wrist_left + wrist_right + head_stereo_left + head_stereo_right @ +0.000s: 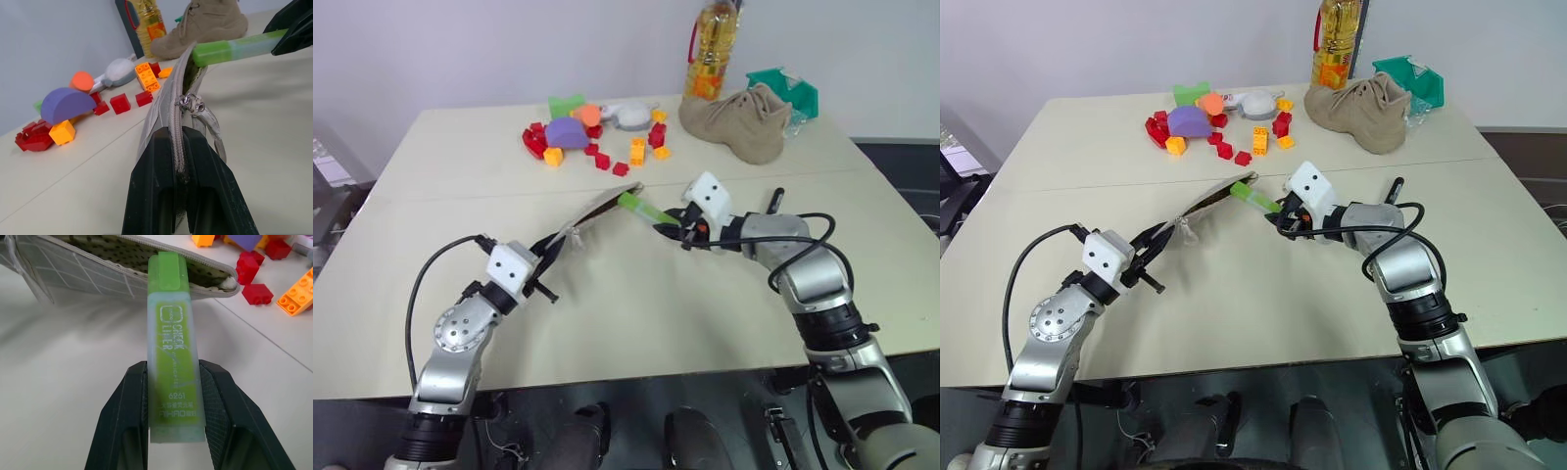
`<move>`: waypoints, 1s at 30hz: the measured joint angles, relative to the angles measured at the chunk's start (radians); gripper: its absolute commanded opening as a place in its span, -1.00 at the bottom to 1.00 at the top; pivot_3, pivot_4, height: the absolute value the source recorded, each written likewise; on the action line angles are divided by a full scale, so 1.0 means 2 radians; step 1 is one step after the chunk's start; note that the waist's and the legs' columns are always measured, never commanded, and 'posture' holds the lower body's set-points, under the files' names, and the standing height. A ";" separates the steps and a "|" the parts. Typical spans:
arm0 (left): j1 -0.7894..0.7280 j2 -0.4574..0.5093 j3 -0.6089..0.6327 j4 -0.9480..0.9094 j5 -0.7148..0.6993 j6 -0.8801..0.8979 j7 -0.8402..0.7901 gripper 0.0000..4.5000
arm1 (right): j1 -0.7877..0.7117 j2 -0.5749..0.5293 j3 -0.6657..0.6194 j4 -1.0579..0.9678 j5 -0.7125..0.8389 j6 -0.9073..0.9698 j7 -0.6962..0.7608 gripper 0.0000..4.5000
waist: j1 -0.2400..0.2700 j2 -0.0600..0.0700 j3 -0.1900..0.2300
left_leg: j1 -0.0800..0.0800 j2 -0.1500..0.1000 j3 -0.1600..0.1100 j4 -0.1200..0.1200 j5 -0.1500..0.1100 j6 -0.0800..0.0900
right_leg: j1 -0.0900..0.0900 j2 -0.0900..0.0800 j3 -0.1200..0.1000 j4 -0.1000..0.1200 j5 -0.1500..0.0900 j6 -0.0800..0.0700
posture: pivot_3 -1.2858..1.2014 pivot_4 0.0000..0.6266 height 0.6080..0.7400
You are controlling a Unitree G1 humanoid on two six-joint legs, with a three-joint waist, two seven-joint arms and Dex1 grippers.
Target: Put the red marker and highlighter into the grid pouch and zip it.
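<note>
Right hand (677,229) clamps the highlighter (173,333), long axis aimed into the grid pouch (98,264) mouth just ahead; left hand (183,171) pinches pouch's edge

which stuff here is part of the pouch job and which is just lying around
Part of the job:
grid pouch, gripped by the left hand
highlighter, in the right hand

Lying about:
toy blocks
boot
oil bottle
green bin
</note>
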 measured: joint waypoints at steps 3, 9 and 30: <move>0.001 0.014 -0.017 -0.007 0.001 0.000 -0.022 -1.00 | 0.008 -0.015 0.016 -0.017 -0.002 0.002 0.010 -0.60 | 0.000 0.000 0.000 | 0.000 0.000 0.000 0.000 0.000 0.000 | 0.000 0.000 0.000 0.000 0.000 0.000 | 0.03 -0.52 1.00; 0.008 0.057 -0.038 -0.016 0.011 -0.015 -0.075 -1.00 | 0.017 -0.075 0.062 -0.053 -0.024 -0.016 0.052 -0.60 | 0.000 0.000 0.000 | 0.000 0.000 0.000 0.000 0.000 0.000 | 0.000 0.000 0.000 0.000 0.000 0.000 | 0.03 -0.52 1.00; 0.005 0.054 -0.045 -0.005 0.009 -0.030 -0.091 -1.00 | 0.023 -0.113 0.009 -0.063 -0.031 -0.046 0.060 0.99 | 0.004 -0.001 0.000 | -0.001 0.000 0.000 0.001 0.000 0.000 | 0.000 0.000 0.000 -0.001 0.000 0.000 | 0.03 -0.52 1.00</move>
